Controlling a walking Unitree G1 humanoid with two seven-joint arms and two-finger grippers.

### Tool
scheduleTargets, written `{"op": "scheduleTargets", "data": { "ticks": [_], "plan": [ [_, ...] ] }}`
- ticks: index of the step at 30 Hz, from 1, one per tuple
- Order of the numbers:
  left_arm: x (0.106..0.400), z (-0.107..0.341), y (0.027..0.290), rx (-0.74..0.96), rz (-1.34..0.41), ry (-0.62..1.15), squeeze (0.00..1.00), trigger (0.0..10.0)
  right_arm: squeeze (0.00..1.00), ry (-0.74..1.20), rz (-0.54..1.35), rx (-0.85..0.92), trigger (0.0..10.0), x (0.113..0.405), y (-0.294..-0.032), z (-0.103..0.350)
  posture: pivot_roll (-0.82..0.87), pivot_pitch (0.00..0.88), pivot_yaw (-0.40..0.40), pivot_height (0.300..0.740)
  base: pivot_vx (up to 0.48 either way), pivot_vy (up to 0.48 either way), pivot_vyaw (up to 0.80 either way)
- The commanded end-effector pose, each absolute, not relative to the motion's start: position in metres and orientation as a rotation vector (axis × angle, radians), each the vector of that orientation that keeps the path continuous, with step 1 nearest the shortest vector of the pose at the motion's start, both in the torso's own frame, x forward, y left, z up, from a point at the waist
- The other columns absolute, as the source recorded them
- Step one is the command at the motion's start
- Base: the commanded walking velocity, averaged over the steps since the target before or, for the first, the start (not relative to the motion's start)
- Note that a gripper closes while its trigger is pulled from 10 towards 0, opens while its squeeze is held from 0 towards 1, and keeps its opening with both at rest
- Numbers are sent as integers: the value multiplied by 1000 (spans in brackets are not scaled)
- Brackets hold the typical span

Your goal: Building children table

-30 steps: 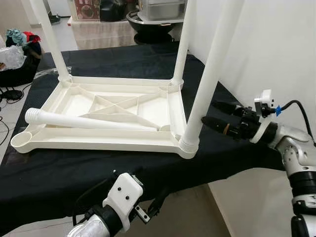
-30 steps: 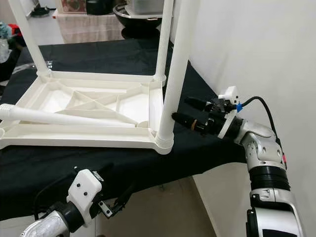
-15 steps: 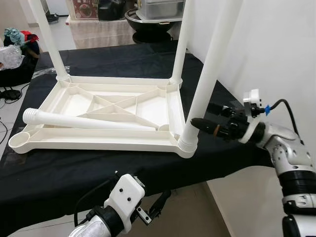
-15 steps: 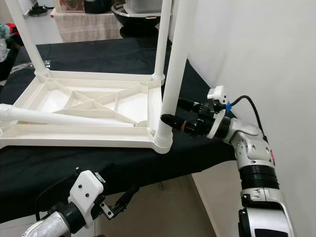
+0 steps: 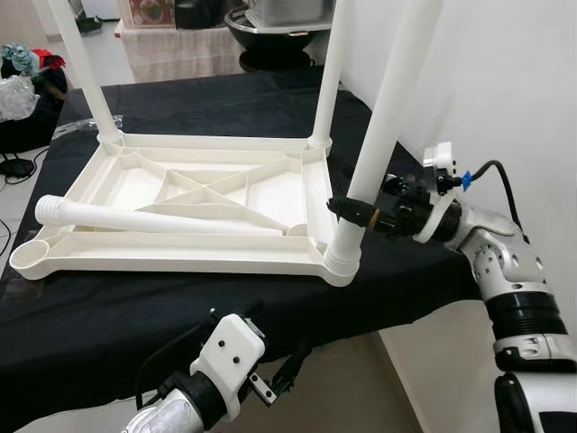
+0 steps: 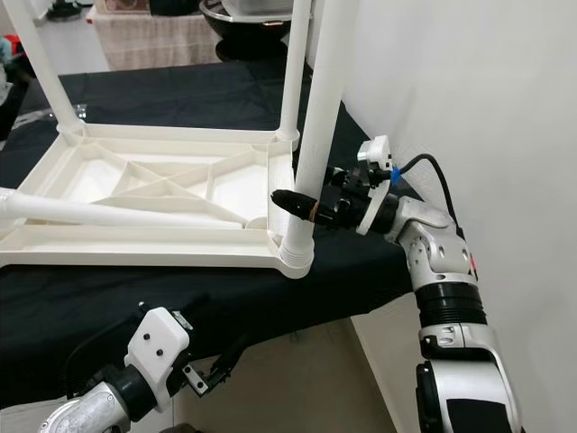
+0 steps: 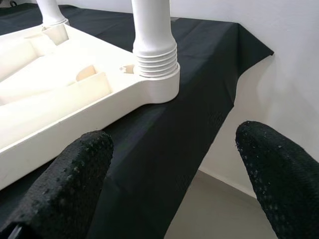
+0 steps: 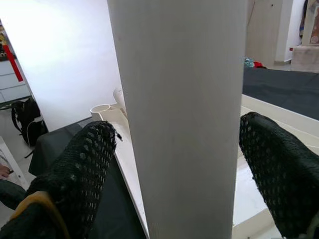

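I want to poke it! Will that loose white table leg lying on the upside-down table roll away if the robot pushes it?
Probably a little. The loose leg is a round tube, so it could roll, but the raised ribs of the tabletop it rests on would likely stop it. It looks like hollow plastic, so probably light and stiff.

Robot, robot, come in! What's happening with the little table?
Right tool open, fingers astride the near right leg. Left tool open, low by the table edge. Tabletop upside down, fourth leg loose on it. Nothing blocking.
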State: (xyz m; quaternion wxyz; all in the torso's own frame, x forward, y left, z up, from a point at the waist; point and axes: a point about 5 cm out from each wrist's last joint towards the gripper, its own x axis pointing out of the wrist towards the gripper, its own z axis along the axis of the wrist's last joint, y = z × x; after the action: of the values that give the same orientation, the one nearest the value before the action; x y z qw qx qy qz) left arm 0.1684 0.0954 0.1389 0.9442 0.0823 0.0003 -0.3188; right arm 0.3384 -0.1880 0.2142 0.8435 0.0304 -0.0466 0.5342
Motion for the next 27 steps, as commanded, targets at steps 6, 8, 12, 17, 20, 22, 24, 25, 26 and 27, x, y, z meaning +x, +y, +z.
{"op": "scheduleTargets", "data": {
  "ticks": [6,8,12,17,20,22,24,25,26,27],
  "plan": [
    [167,140,94,170,-648,-10,0,10000,0,-92,1150,41,10000,340,-179,217,70,88,-61,740,0,0,0],
    [167,141,94,170,-644,-14,0,10000,0,-91,1150,42,10000,340,-178,217,70,88,-61,740,0,0,0],
    [168,141,95,170,-641,-16,0,10000,0,-84,1155,43,10000,340,-175,216,72,90,-62,740,0,0,0],
    [168,141,95,171,-641,-15,0,10000,0,-81,1153,46,10000,341,-173,215,72,90,-62,740,0,0,0],
    [168,141,95,172,-641,-15,0,10000,0,-80,1152,46,9529,341,-173,215,72,91,-62,740,0,0,0],
    [168,141,95,172,-642,-15,0,10000,0,-78,1150,46,8667,341,-173,215,71,90,-62,740,0,0,0],
    [168,141,95,173,-641,-14,0,10000,0,-76,1145,42,0,342,-174,214,72,92,-63,740,0,0,0],
    [168,141,95,173,-641,-14,0,10000,0,-76,1145,42,0,342,-174,214,72,92,-63,740,0,0,0],
    [168,141,95,173,-641,-14,0,10000,0,-77,1142,45,0,342,-174,214,72,92,-63,740,0,0,0],
    [168,141,95,173,-642,-13,0,10000,0,-78,1147,46,0,341,-174,215,71,92,-62,740,0,0,0]
  ]
}}
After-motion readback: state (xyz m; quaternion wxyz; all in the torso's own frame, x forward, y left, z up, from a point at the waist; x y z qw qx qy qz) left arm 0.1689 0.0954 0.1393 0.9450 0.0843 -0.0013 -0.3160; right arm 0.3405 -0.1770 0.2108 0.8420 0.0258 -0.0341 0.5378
